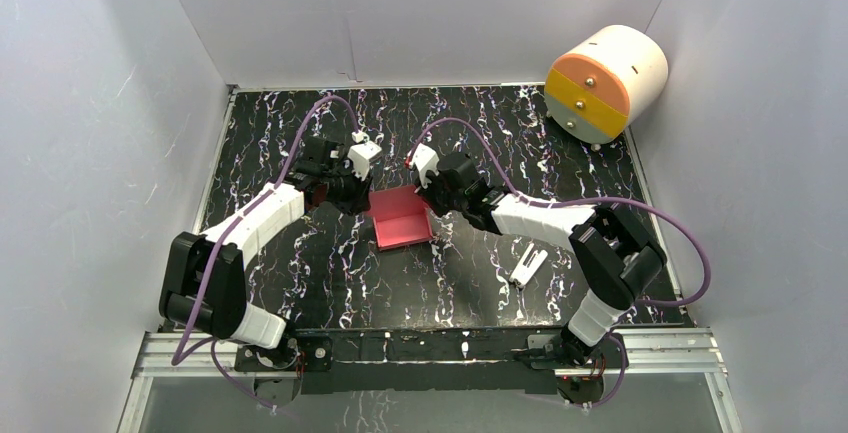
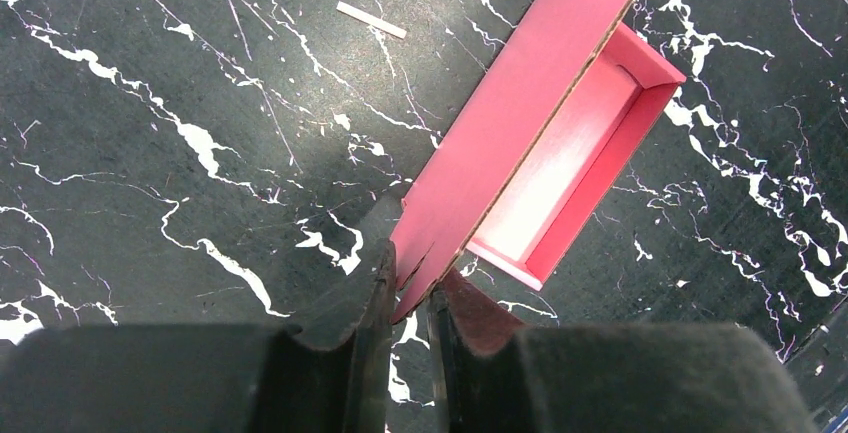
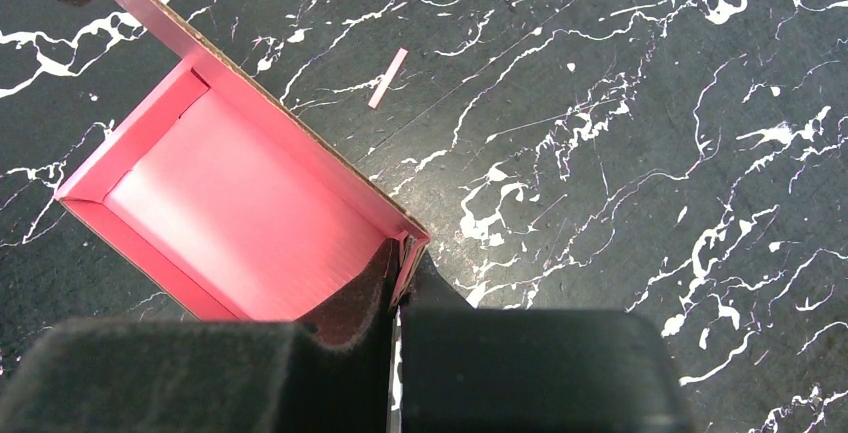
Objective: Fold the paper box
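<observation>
Left hand point(image 2: 415, 288) pinches the long raised flap of the paper box point(image 1: 400, 217), which sits mid-frame on the worktop point(image 1: 330, 283) in the overhead view. Right hand point(image 3: 398, 275) is clamped on a corner wall. Uneven pulling could tear or buckle the thin card. Only the wrist views show these pinches, while overhead shows both arms.

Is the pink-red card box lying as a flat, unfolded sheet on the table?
No: the pink-red card box has raised walls around a shallow rectangular floor.
</observation>
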Available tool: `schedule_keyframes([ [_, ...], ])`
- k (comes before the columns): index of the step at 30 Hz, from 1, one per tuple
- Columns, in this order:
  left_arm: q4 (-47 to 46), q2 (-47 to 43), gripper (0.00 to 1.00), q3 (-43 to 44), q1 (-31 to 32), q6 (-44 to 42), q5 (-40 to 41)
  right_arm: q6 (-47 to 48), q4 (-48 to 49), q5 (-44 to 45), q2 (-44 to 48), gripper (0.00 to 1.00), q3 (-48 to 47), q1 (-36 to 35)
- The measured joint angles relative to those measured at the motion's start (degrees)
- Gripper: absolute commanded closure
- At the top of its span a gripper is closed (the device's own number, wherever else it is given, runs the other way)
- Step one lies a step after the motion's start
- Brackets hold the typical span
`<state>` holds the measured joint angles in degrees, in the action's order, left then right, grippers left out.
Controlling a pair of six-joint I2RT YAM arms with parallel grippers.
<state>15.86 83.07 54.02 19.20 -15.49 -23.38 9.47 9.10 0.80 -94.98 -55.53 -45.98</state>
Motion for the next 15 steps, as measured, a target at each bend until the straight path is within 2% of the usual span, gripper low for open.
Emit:
schedule_keyframes([
  [8, 0.11, 0.13, 0.98, 0.04, 0.00, 0.50, -0.07, -0.46, 0.00, 0.46, 0.15, 1.00, 0.04, 0.11],
  [15, 0.35, 2.67, 1.00, 2.62, 0.35, 9.62, 2.16, -6.14, -0.87, 4.46, 0.15, 1.00, -0.20, 0.09],
])
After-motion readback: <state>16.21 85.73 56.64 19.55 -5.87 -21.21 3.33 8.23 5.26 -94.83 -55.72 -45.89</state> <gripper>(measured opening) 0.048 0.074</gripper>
